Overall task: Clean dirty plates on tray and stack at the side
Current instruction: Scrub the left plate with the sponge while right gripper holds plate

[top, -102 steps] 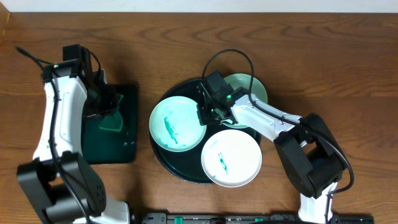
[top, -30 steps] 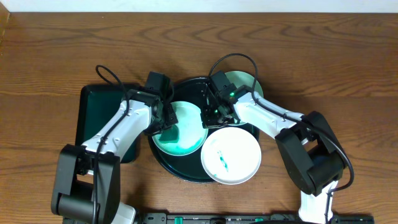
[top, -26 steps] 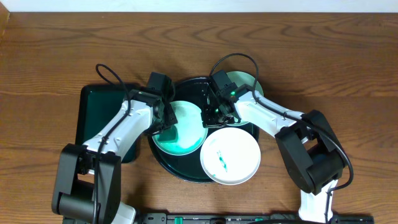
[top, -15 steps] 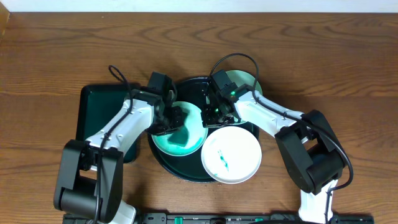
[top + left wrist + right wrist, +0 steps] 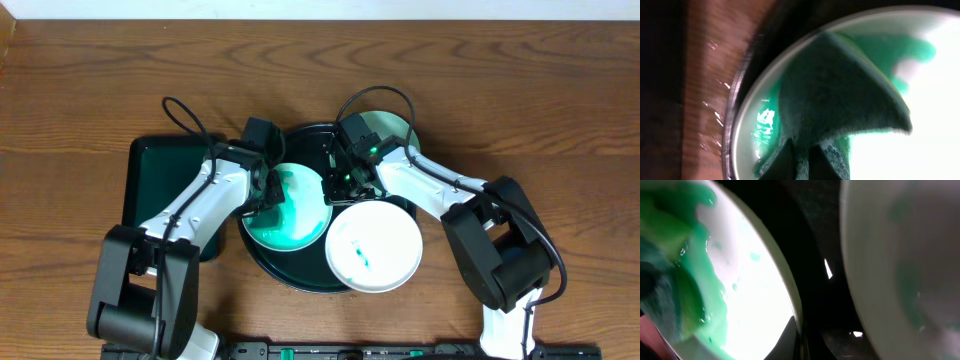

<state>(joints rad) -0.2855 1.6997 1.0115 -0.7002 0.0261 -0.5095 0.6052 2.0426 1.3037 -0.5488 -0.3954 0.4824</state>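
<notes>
The round black tray (image 5: 268, 262) holds three plates. The left plate (image 5: 305, 205) is smeared teal. My left gripper (image 5: 272, 193) is shut on a dark green sponge (image 5: 840, 95) pressed flat on this plate (image 5: 935, 150). My right gripper (image 5: 336, 183) is shut on the same plate's right rim (image 5: 790, 292), one finger inside and one outside. The front plate (image 5: 374, 248) is white with a small teal smear and overhangs the tray's front edge. The back plate (image 5: 398, 132) is pale teal, partly hidden by my right arm.
A dark green rectangular tray (image 5: 140, 190) lies left of the round tray, partly under my left arm. Brown wooden table (image 5: 560, 130) surrounds both trays. The left arm's cable loops above the green tray.
My left gripper has brought the sponge from the green tray onto the left plate and is rubbing it, spreading teal. The front plate shifted slightly. My right gripper stays on the rim.
</notes>
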